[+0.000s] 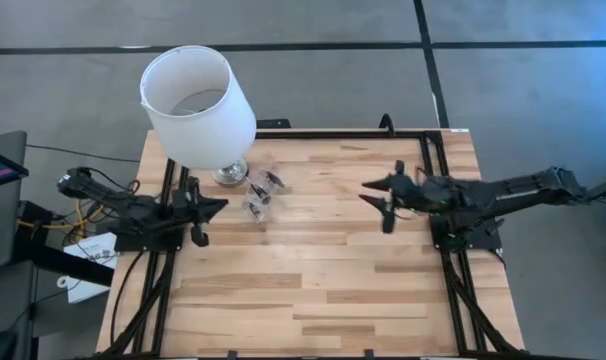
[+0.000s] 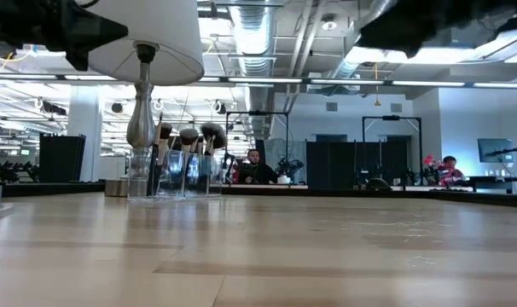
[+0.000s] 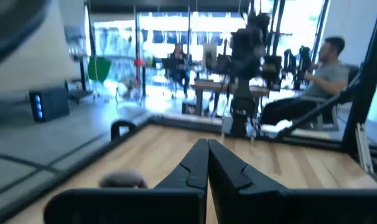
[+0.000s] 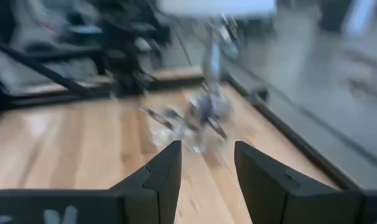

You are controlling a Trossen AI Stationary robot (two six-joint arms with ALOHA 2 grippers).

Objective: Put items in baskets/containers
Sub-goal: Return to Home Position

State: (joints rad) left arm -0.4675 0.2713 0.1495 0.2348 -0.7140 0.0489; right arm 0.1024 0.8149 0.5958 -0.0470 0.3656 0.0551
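Several makeup brushes (image 2: 188, 145) with dark bristles stand bristle-up in small clear cups (image 2: 177, 177) beside the lamp's silver base. From above the cups (image 1: 262, 192) sit on the table's far left part, just right of the lamp base. The right wrist view shows the same brushes and cups (image 4: 198, 118), blurred. My left gripper (image 1: 221, 205) is shut and hovers just left of the cups; its own view shows the fingers (image 3: 207, 149) closed together. My right gripper (image 1: 365, 190) is open, well to the right of the cups and pointing toward them (image 4: 207, 152).
A tall lamp with a large white shade (image 1: 198, 105) and a silver base (image 1: 229, 173) stands at the far left, close behind the cups. A black frame (image 1: 433, 140) runs along the table's edges. Bare wood lies between the grippers and toward the near edge. People sit in the room beyond (image 2: 256, 168).
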